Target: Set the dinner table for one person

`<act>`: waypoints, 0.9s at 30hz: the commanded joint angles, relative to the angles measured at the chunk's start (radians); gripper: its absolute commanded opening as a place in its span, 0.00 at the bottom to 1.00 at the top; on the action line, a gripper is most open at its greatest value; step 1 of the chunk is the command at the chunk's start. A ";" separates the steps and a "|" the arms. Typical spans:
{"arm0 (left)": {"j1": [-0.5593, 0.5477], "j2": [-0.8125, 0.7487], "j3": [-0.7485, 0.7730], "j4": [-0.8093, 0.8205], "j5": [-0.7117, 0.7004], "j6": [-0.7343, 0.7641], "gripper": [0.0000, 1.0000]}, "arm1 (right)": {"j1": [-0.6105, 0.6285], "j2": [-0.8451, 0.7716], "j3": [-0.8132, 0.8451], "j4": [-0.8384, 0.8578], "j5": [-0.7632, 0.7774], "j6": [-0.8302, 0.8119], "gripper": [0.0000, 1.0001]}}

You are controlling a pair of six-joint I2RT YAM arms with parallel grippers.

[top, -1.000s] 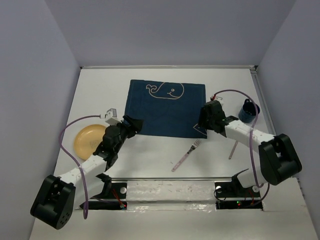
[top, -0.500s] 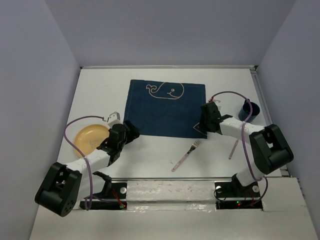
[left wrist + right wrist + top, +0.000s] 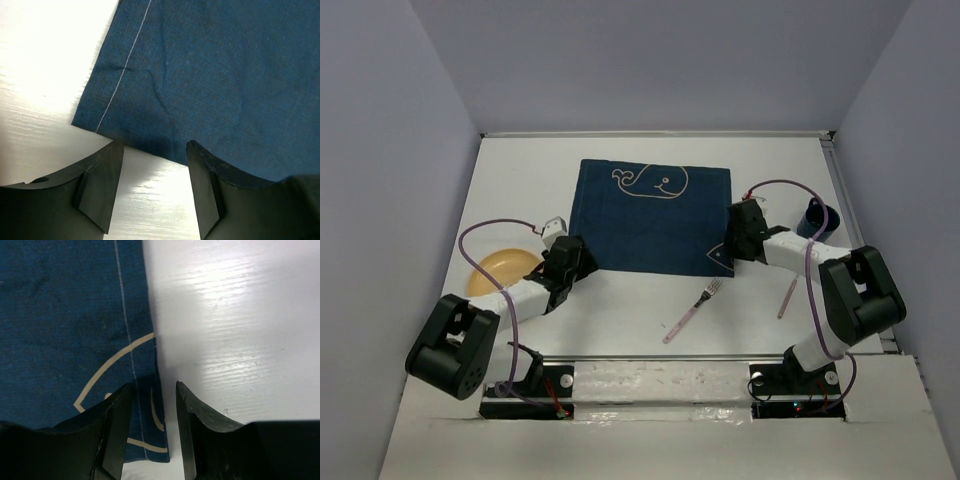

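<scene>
From above, the white desk spans the whole floor and carries a navy mat at its middle, a yellow plate, a fork and a blue cup. The left pincer and right pincer sit at the mat's near corners. The left wrist view shows the left pincer spread wide and empty at the mat's corner edge. The right wrist view shows the right pincer narrowly parted, gripping nothing, astride the mat's side edge.

bright, even light; soft faint shadows; glare blows out dinner table in wrist views; top view sharp.
</scene>
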 commanded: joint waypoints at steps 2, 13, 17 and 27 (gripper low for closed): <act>0.002 0.003 0.036 -0.022 -0.070 0.003 0.64 | -0.003 0.030 0.048 0.071 -0.106 -0.028 0.42; 0.001 0.095 0.099 -0.073 -0.048 0.018 0.30 | -0.045 0.086 0.045 0.106 -0.123 -0.058 0.00; 0.002 0.113 0.115 -0.091 -0.044 0.025 0.09 | -0.066 0.041 0.039 0.105 -0.105 -0.083 0.00; -0.047 0.066 0.086 -0.120 0.033 -0.007 0.00 | -0.086 0.020 0.068 0.068 -0.076 -0.098 0.00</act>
